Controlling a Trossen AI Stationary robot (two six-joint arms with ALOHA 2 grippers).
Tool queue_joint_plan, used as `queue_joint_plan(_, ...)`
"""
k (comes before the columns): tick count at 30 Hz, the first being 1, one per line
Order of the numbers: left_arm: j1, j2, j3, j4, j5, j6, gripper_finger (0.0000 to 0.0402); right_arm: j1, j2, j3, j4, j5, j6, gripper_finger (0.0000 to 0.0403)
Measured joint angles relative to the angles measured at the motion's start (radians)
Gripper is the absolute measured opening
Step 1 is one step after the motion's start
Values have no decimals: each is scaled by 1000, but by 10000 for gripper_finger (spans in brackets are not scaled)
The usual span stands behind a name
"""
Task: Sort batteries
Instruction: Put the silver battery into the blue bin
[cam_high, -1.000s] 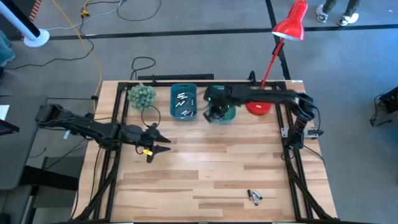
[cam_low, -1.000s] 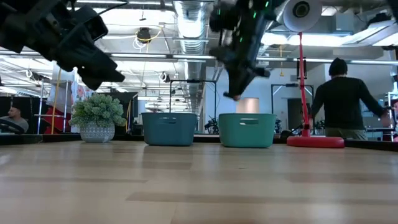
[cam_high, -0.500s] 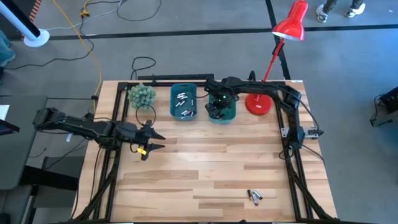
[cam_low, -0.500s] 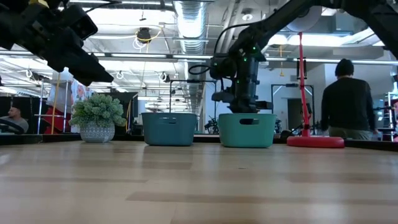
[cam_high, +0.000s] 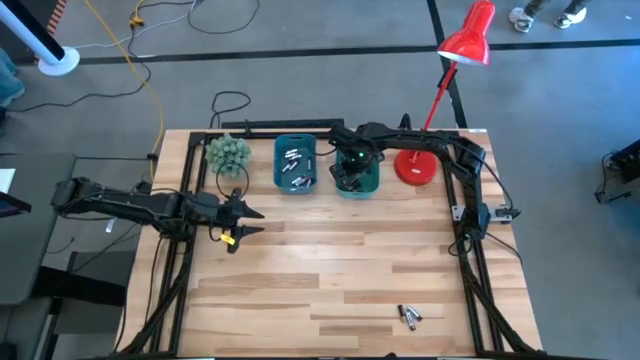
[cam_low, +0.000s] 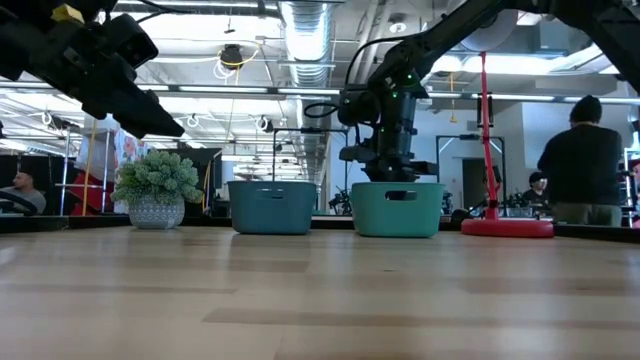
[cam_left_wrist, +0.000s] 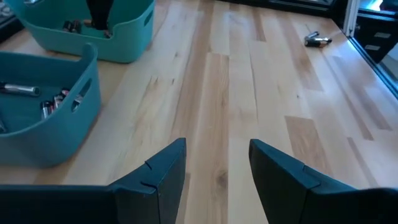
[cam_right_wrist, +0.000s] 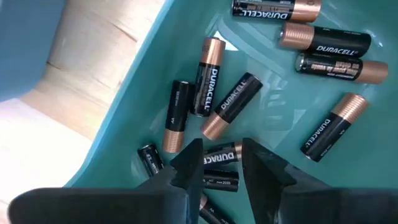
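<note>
Two bins stand side by side at the table's far edge. My right gripper (cam_right_wrist: 222, 157) points down inside the green bin (cam_low: 398, 210), open, just above several black-and-copper batteries (cam_right_wrist: 208, 74) lying loose on the bin's floor. Batteries show through the gap between its fingers. The blue bin (cam_high: 281, 168) to its left holds silver batteries (cam_left_wrist: 18, 90). A few more batteries (cam_high: 410, 316) lie on the wood near the table's near edge. My left gripper (cam_left_wrist: 217, 162) hovers open and bare above the table's left part.
A potted plant (cam_high: 228, 153) stands left of the blue bin. A red lamp's base (cam_high: 415, 170) sits right of the green bin, and its pole leans over the far edge. Bare wood (cam_high: 340, 250) fills the table's middle. A person (cam_low: 585, 170) stands beyond the table.
My right gripper has come down from above the green bin into it, so that the bin's wall now hides its fingers in the low view, and is still moving. My left gripper has drawn back a little toward the table's left edge.
</note>
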Motion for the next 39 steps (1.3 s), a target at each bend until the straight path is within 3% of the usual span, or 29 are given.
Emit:
queue_joint_plan(9,0,0,0,2,0,-29,171,25,-132,0,-27,6,-51,122)
queue_joint_plan(14,0,1,0,8,-26,-27,171,85,-291,-41,-25,123,-72,119)
queue_joint_plan(19,0,1,1,30,-41,-60,171,193,-483,-193,-1,232,-11,119)
queue_joint_plan(25,-8,8,16,106,-41,-35,171,406,-717,-424,0,296,192,119)
queue_joint_plan(30,-40,104,82,108,-59,-25,170,662,-866,-561,-12,332,445,118)
queue_joint_plan(34,-67,237,148,108,-75,-25,163,879,-902,-612,-30,371,677,118)
queue_joint_plan(39,-87,394,228,166,-123,-65,156,1094,-831,-616,-53,394,856,118)
